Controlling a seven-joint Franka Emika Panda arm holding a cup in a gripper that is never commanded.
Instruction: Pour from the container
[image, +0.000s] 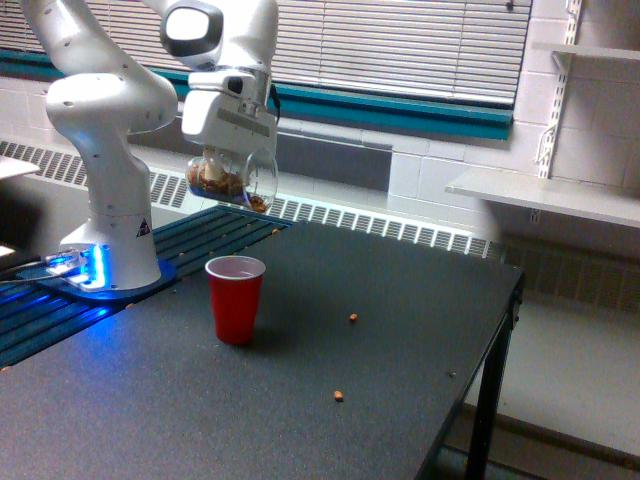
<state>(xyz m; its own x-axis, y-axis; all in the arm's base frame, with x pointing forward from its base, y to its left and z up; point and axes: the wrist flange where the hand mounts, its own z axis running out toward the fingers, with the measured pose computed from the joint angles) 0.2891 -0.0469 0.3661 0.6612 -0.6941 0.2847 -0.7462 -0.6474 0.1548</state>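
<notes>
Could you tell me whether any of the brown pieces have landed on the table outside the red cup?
Yes, two brown pieces lie on the table, away from the red cup.

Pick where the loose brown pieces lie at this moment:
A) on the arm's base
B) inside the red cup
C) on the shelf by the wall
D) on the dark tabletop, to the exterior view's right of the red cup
D: two brown pieces rest on the tabletop, away from the red cup.
</notes>
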